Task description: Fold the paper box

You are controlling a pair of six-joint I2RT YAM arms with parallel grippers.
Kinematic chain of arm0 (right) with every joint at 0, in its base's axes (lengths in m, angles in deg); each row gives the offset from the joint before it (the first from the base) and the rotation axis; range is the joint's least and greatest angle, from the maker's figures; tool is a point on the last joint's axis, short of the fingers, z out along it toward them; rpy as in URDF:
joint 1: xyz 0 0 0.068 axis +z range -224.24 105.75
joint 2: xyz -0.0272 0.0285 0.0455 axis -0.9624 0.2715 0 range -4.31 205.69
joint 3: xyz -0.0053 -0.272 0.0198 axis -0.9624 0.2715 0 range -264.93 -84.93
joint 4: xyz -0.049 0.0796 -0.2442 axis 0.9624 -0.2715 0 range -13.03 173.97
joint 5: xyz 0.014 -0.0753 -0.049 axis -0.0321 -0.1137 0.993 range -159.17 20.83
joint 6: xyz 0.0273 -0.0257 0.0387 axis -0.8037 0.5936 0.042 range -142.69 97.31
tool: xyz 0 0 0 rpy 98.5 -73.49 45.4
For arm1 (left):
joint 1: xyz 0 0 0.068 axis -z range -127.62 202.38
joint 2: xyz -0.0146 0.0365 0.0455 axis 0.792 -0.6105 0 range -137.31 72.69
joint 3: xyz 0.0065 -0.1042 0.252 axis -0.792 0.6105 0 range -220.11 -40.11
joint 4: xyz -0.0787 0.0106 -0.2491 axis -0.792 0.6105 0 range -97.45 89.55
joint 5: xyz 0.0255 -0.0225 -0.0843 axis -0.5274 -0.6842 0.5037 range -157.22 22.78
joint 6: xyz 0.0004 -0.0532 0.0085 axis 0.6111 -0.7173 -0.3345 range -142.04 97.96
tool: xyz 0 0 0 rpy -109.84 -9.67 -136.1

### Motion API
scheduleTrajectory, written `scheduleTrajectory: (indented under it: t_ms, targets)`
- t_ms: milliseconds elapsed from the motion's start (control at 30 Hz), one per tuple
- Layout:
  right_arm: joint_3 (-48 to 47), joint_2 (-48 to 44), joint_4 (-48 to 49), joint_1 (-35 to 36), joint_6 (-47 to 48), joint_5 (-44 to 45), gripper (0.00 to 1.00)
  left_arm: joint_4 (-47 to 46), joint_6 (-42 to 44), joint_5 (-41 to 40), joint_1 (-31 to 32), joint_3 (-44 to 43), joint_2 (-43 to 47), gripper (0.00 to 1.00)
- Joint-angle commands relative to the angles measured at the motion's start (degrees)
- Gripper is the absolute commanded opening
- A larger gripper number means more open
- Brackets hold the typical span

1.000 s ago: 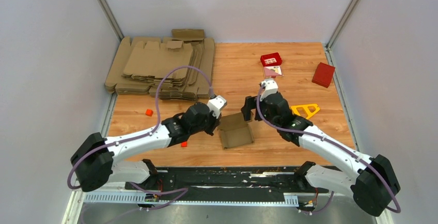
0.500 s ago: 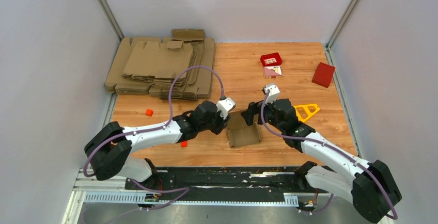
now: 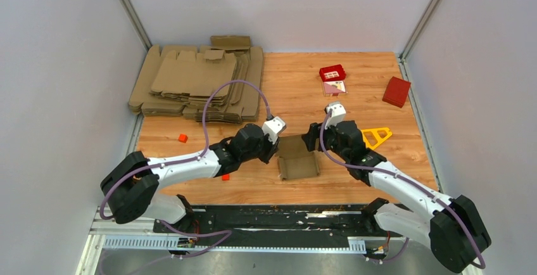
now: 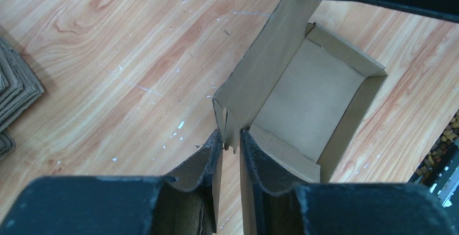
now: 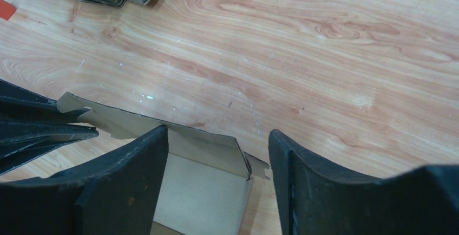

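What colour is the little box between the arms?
The paper box is plain brown; clearest in left wrist view.

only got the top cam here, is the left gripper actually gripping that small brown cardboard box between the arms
observer: on the left wrist view, the left gripper has its fingertips on either side of a corner of the small brown cardboard box, on its tall upright flap. There is a slim gap, so I cannot tell if it pinches.
operator: and the right one
observer: on the right wrist view, the right gripper is open wide, with a box corner between its fingers.
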Motion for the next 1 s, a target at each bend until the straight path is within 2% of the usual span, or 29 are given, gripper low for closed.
scheduleTrajectory:
  t_ms: [0, 67, 200, 400, 500, 833, 967]
  targets:
    - [0.15, -1.39, -1.36, -0.19, -0.67, 0.97, 0.63, -3.26, -1.44, 0.34, -0.47, 0.25, -0.32, 0.25]
    - [0.41, -1.87, -2.35, -0.22, -0.93, 1.62, 0.63, -3.52, -1.55, 1.11, -0.52, 0.18, -0.65, 0.24]
    - [0.92, -2.02, -3.15, -0.22, -1.15, 1.84, 0.59, -4.14, -1.69, 3.07, -0.56, 0.24, -0.98, 0.17]
    - [1.16, -3.34, -4.43, -0.2, -1.77, 1.38, 0.32, -3.42, -2.71, 1.85, -0.64, -0.4, -1.58, 0.04]
    - [1.38, -3.89, -4.42, -0.2, -1.85, 0.72, 0.27, -3.33, -3.42, 1.63, -1.12, -0.46, -1.76, 0.0]
    - [2.14, -2.53, 1.01, -0.1, -1.29, -10.84, 0.25, -2.78, -4.82, -0.23, -1.95, -0.12, -0.43, 0.0]
    - [1.48, -1.23, 1.19, 0.47, -1.31, -12.32, 0.2, -3.05, -5.53, 0.2, -2.12, 0.17, 0.64, 0.0]
